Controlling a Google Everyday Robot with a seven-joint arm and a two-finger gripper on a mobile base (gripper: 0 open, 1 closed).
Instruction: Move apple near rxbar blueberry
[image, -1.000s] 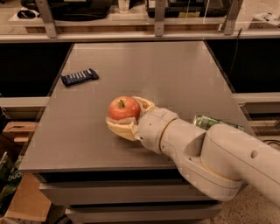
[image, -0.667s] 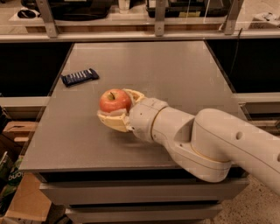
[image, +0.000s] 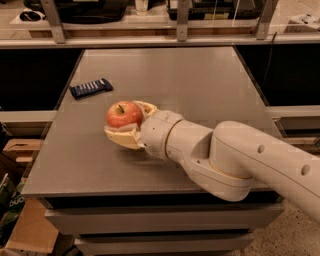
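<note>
At the far left, below the table edge, a brown cardboard box (image: 30, 230) and some green packaging are cut off by the frame, and what they are cannot be made out. On the flat grey table (image: 190, 75), near its left rear part, lies a flat rectangular dark navy-blue wrapped bar (image: 91, 88), set at a slight angle. Pale stripes of lettering show on its top, but they are too small to read.

To the right of the bar and nearer the front, well apart from it, is the round red-orange apple (image: 124, 114). Its skin is red on the left and lower sides, with a paler yellowish patch toward the top. A short brown stem stands in the dimple at its crown. Its underside and right flank are hidden.

The cream-coloured end effector (image: 122, 119) is closed around the apple. One finger (image: 120, 138) cups it from below and in front, and the other curves around its rear right side. A soft shadow lies on the table beneath the lower finger. The apple seems to be held just off the surface, though the view does not settle whether it touches.

The thick off-white robot arm (image: 240, 160) runs rightward from the end effector, covers the front right part of the table and leaves the frame at the lower right corner.
</note>
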